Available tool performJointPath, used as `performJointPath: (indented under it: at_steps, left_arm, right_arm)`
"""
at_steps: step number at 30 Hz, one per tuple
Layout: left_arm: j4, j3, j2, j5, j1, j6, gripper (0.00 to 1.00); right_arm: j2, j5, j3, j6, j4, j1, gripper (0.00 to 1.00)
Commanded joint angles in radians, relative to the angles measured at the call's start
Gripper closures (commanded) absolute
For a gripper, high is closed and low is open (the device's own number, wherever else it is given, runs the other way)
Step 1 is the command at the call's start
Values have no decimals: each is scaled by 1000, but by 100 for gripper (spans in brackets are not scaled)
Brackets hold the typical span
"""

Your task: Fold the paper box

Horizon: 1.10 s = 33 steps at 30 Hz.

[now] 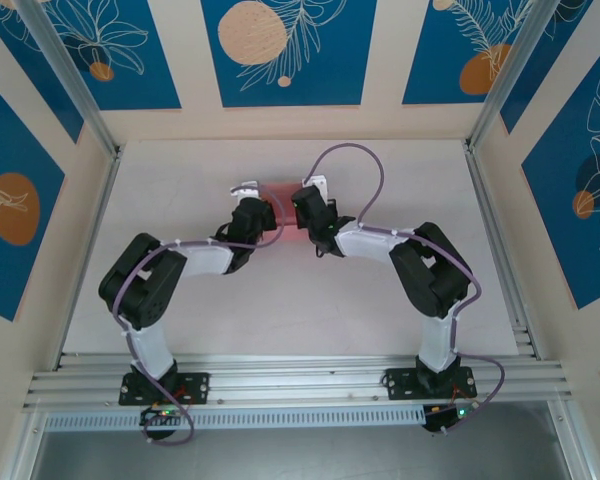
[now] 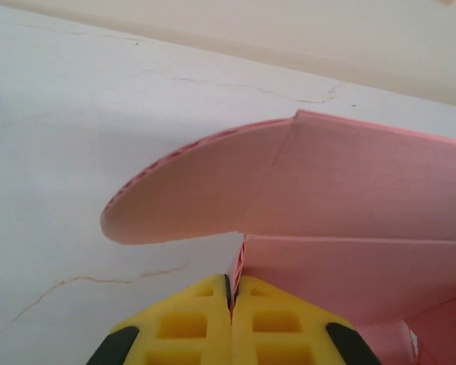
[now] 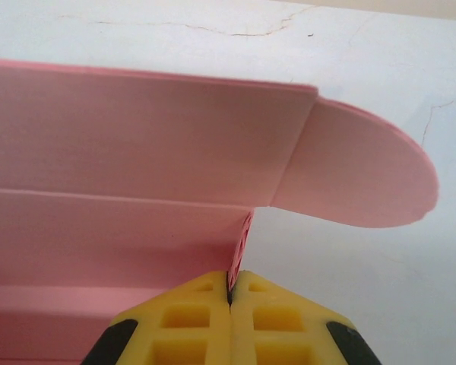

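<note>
**Both claws pinch the pink card at mid-worktop**

The paper box point(image 1: 280, 203) sits toward the far middle of the white worktop point(image 1: 280, 320), between the two arms, which reach in from the left and the right. In the overhead view only a small salmon-pink patch of it shows between the two wrists.

The left claw point(image 2: 229, 287) has its yellow fingertips point(image 2: 186, 323) pressed together, with a thin edge of the pink card caught in the seam between them. From this wrist the box is a partly raised sheet: a long panel stands along the far side, creased to a lower panel that runs down to the claw. A rounded end flap point(image 2: 190, 198) sticks out to the left of the long panel and hangs above the worktop, which shows fine cracks.

The right claw point(image 3: 229, 283) is clamped the same way, its yellow pads point(image 3: 277, 323) shut on a card edge that rises between them. Here the long panel fills the left of the view, with a crease line below it, and a second rounded flap point(image 3: 357, 171) projects to the right over bare worktop.

In the overhead view the left claw point(image 1: 246, 190) is at the box's left end and the right claw point(image 1: 314, 190) at its right end, both touching the card.
</note>
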Motion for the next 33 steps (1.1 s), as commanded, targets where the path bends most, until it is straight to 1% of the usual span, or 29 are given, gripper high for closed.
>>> performJointPath:
  at_steps: [1,5,10,12,15,17,23,26,29,32,33]
  left_arm:
    - [40,-38,-32,122,-49,6,100]
    - [75,-96,-63,152,-52,6,100]
    - [144,-186,-83,223,-52,-3,87]
    - [168,-221,-84,234,-51,-14,86]
    - [181,-263,-97,258,-51,-26,84]
    - [179,-285,-119,272,-51,-24,82]
    - [159,-372,-218,270,-52,-5,77]
    - [169,-426,-258,287,-51,-6,75]
    - [158,-460,-294,321,-51,4,67]
    - [134,-492,-321,320,-51,19,58]
    - [120,-502,-330,315,-51,22,53]
  right_arm:
    - [-32,-86,-23,22,81,77,97]
    - [-51,-65,-68,26,100,97,97]
    - [-65,-43,-140,36,141,112,97]
    - [-66,-32,-160,40,151,117,97]
    - [-69,-11,-188,43,168,131,97]
    - [-71,5,-205,40,179,139,97]
    - [-69,40,-262,28,222,158,97]
    - [-73,67,-292,32,242,163,97]
    - [-78,86,-321,42,258,167,97]
    - [-83,102,-344,52,272,172,97]
    - [-82,104,-348,57,271,174,97]
